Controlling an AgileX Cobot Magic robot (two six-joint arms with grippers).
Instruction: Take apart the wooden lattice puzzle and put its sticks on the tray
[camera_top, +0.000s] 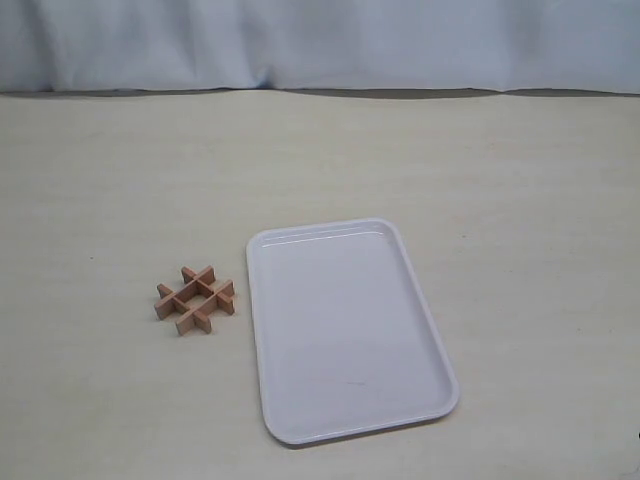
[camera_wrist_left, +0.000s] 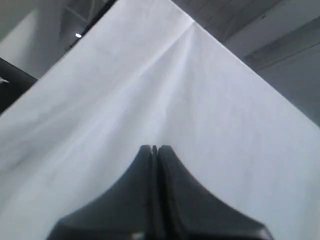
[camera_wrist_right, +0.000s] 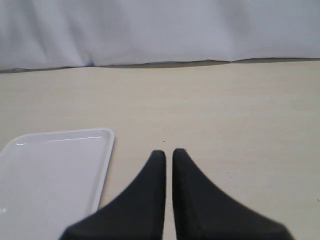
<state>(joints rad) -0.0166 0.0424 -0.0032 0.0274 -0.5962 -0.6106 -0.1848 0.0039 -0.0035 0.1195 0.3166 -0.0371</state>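
The wooden lattice puzzle (camera_top: 195, 299) lies whole on the table, its four reddish-brown sticks interlocked in a hash shape, just left of the tray. The white tray (camera_top: 345, 330) holds nothing; one corner of it (camera_wrist_right: 50, 175) also shows in the right wrist view. Neither gripper appears in the exterior view. My left gripper (camera_wrist_left: 154, 148) is shut and empty, facing only white cloth. My right gripper (camera_wrist_right: 169, 152) hangs over bare table beside the tray's corner, its fingers almost together with nothing between them. The puzzle is out of both wrist views.
A white cloth backdrop (camera_top: 320, 40) runs along the far edge of the beige table (camera_top: 500, 180). The same cloth (camera_wrist_left: 200, 100) fills the left wrist view, and it shows behind the table in the right wrist view.
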